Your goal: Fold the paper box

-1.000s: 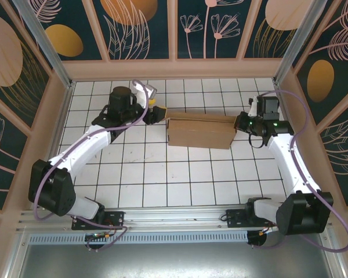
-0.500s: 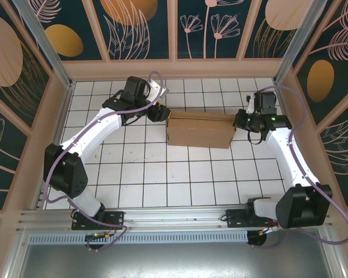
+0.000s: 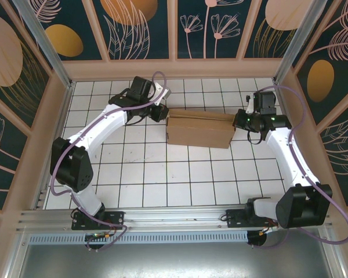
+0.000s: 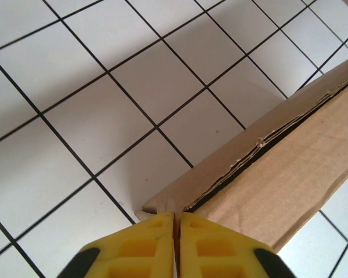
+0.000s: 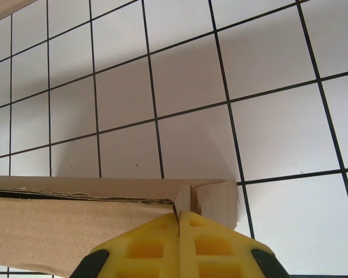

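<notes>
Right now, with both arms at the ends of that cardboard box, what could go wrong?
1. The left jaws pinch only the very corner of the box; a pull might tear it or slip off.
2. The layers along that edge gape, so the fold could spring open.
3. The right jaws grip next to a small tab, which may crumple.

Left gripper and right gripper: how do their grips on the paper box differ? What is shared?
The left gripper pinches the far-left corner of the paper box, the right gripper its far-right corner. The box edge runs diagonally from the left gripper, level from the right gripper. Both yellow-fingered grippers are shut.
</notes>
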### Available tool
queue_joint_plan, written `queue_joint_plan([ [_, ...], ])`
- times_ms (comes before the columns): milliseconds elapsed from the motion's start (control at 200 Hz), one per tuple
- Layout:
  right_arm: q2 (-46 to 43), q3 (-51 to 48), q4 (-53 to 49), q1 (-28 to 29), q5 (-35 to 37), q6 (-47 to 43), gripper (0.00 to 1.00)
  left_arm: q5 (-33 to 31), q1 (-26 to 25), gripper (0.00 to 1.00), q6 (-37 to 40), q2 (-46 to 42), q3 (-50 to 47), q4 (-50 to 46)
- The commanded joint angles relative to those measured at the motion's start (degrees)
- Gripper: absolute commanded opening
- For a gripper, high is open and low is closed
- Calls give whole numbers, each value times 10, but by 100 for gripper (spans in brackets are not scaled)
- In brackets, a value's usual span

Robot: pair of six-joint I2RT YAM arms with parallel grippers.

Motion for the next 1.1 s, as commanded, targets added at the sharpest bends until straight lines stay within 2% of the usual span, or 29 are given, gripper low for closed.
queue_joint_plan([
  [0,12,12,-35,3,13,-12,0,18,-1,4,-24,7,12,-17],
  [80,12,12,-36,3,15,-12,0,19,-1,1,-45,9,17,-15],
  [586,6,5,-38,4,18,-16,0,40,-1,0,-221,64,111,-78],
  [871,6,1,-32,4,15,-15,0,31,1,0,-261,113,180,-140],
  [1091,-2,-7,-27,4,14,-14,0,62,3,0,-261,154,243,-173],
])
